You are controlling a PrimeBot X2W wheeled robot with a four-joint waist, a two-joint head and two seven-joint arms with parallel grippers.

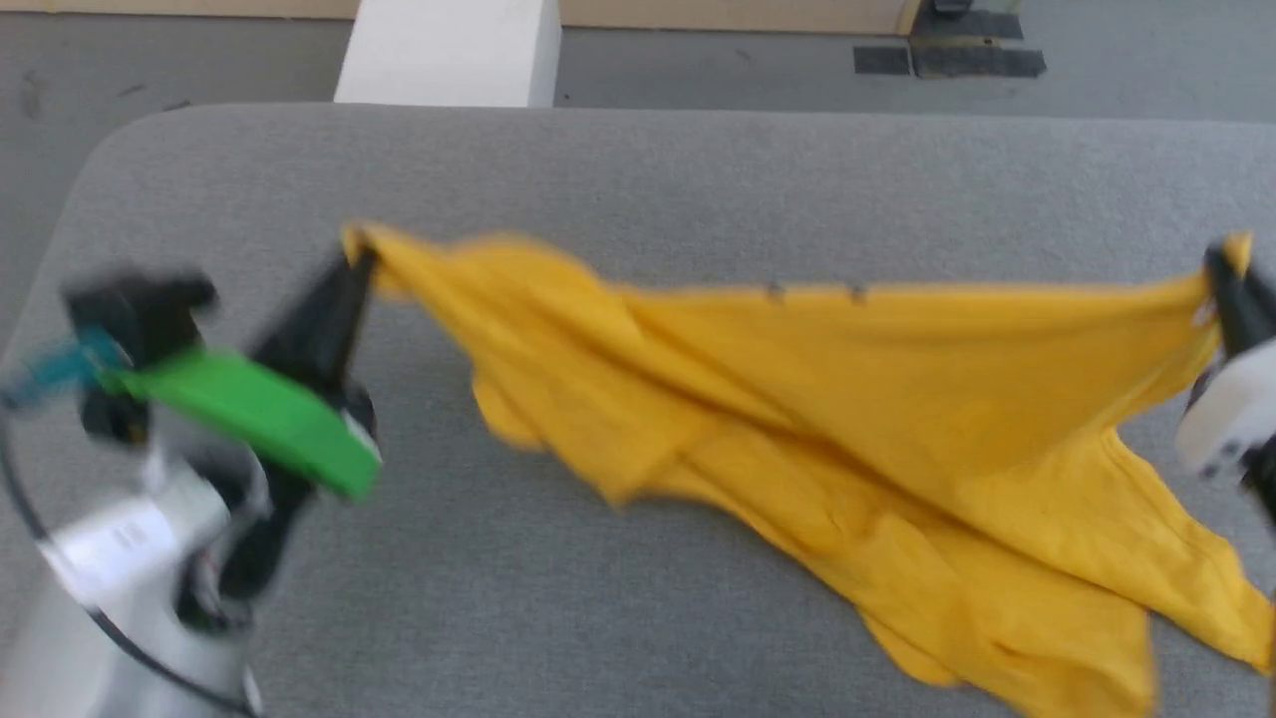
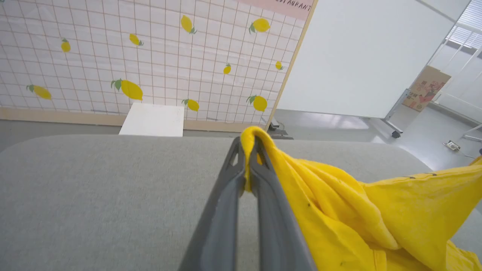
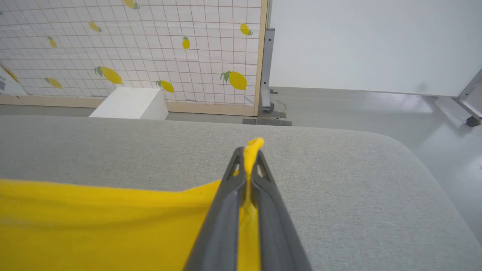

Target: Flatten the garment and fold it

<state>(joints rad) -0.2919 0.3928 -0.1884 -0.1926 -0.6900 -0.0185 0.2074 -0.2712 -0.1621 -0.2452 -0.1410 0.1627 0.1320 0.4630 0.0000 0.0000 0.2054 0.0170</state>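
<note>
The left gripper (image 1: 357, 261) has two long dark grey fingers on a pale arm that carries a green plastic piece. It is clamped on a small fold at one end of the soft mustard-yellow t-shirt (image 1: 847, 399), above the left part of the grey fabric-covered surface (image 1: 638, 170) with rounded corners. The right gripper (image 1: 1221, 269), a matching dark pair, is pinched tight on the other end of the same edge, toward the surface's right side. Between them that edge is raised and taut. The rest of the t-shirt sags onto the near right part of the surface, creased and doubled over itself, with no print showing.

The main risk, as I judge it, is the hold itself. In each wrist view just a small tuft of cloth pokes past the fingertips, so a harder sideways pull could drag a corner free and drop that end. The other risk is the bunched lower half — laid down as it lies, its overlaps would be trapped under the top layer, and any fold made over them would come out crooked.
</note>
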